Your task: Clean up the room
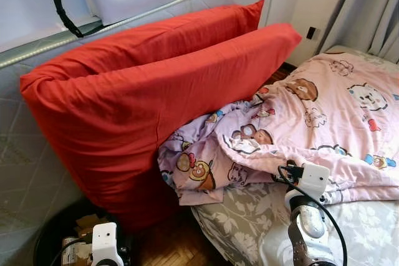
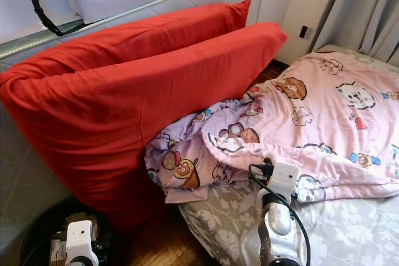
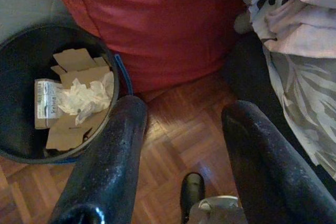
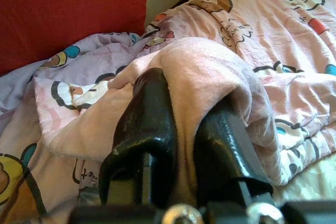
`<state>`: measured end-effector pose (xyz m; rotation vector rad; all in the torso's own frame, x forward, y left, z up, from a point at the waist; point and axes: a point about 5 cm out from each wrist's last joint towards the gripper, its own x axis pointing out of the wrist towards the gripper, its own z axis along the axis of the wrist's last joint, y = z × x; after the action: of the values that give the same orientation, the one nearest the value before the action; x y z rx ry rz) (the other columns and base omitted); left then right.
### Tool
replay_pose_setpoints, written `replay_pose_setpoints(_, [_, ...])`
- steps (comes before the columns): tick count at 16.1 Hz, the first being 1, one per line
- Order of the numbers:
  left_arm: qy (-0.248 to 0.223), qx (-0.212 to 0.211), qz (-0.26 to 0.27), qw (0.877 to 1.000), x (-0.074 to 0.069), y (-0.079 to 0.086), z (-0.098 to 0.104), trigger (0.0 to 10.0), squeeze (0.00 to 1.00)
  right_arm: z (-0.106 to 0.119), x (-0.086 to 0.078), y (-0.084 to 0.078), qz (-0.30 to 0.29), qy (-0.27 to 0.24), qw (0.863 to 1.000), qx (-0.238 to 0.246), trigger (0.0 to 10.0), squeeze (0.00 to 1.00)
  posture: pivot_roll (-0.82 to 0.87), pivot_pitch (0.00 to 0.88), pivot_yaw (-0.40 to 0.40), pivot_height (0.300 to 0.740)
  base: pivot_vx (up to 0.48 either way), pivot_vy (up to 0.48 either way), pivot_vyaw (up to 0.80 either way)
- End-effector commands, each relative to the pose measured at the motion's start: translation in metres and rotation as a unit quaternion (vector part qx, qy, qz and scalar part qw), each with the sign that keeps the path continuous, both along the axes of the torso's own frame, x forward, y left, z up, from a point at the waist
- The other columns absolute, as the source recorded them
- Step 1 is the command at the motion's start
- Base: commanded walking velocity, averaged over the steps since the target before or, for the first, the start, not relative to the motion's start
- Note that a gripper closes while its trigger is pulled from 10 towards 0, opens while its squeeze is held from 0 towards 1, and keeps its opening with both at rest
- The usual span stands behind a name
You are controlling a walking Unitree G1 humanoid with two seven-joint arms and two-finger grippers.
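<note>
A pink cartoon-print blanket lies rumpled over the bed, its lilac corner bunched against a big folded red cushion. My right gripper is at the blanket's near edge, shut on a fold of the pink fabric, which drapes over both fingers. My left gripper hangs open above the parquet floor with nothing between its fingers, beside a black bin.
The bin holds cardboard scraps and crumpled paper. The bed has a grey floral sheet. A quilted grey mattress stands upright behind the cushion. Curtains hang at the far right. My foot is on the floor.
</note>
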<state>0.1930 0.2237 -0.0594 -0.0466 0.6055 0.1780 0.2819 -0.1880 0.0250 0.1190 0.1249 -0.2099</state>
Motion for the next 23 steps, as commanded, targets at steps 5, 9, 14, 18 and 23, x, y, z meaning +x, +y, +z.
replay_pose_setpoints(5, [0.036, 0.0, 0.007, 0.999, -0.012, 0.01, -0.007, 10.0, 0.0, 0.002, 0.0, 0.003, 0.004, -0.011, 1.0, -0.008, 10.0, 0.0, 0.05, 0.048, 0.012, 0.74, 0.0, 0.0, 0.0])
replay_pose_setpoints(9, [0.055, -0.003, 0.012, 0.998, -0.015, 0.012, -0.01, 10.0, 0.0, 0.005, 0.001, 0.002, 0.003, -0.018, 1.0, -0.015, 10.0, 0.0, 0.05, 0.048, 0.011, 0.74, 0.0, 0.0, 0.0])
replay_pose_setpoints(14, [0.063, -0.005, 0.014, 0.998, -0.019, 0.013, -0.012, 10.0, 0.0, 0.007, 0.002, 0.001, 0.002, -0.024, 1.0, -0.021, 10.0, 0.0, 0.05, 0.047, 0.012, 0.74, 0.0, 0.0, 0.0])
replay_pose_setpoints(18, [0.063, -0.005, 0.014, 0.998, -0.018, 0.014, -0.011, 10.0, 0.0, 0.008, 0.002, 0.002, 0.001, -0.026, 0.999, -0.025, 10.0, 0.0, 0.05, 0.047, 0.014, 0.74, 0.0, 0.0, 0.0])
replay_pose_setpoints(23, [0.059, -0.005, 0.012, 0.998, -0.017, 0.013, -0.011, 10.0, 0.0, 0.009, 0.002, -0.001, -0.004, -0.027, 0.999, -0.029, 10.0, 0.0, 0.05, 0.049, 0.014, 0.74, 0.0, 0.0, 0.0])
